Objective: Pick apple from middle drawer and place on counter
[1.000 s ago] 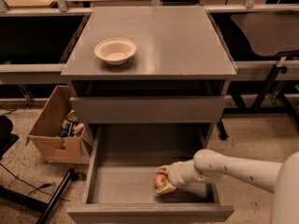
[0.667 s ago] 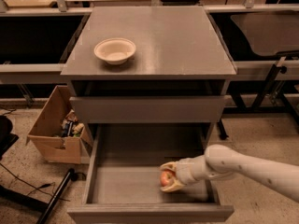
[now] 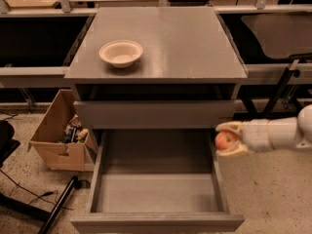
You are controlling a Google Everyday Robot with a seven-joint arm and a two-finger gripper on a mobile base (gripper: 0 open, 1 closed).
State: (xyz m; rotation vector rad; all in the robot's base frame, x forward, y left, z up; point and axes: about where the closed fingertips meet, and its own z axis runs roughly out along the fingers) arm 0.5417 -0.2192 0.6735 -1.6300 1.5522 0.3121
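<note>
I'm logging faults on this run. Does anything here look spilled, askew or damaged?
Nothing stands out. The pincer holds the apple just right of the open middle drawer. The bowl sits upright on the counter. A cardboard box stands on the floor, left.

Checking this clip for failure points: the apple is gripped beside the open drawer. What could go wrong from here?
1. The gripper holds the apple beside the middle drawer, by its right wall and below the counter. Lifting straight up could clip the counter's right edge.
2. Only two fingers pinch the apple, so a slip could drop it outside the drawer.
3. Placing it far left could bump the bowl.
</note>
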